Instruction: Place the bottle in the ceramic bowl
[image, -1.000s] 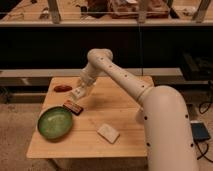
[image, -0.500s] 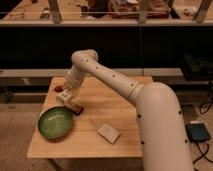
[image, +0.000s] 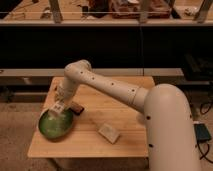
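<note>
Your claw (image: 58, 107) hung over the ceramic bowl (image: 56, 125), apparently grasping the bottle (image: 56, 109), poised for the drop.

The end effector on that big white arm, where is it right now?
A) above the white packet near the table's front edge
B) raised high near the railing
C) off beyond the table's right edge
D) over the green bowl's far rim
D: the end effector hangs at the far rim of the ceramic bowl, with a whitish thing, probably the bottle, at its tip.
</note>
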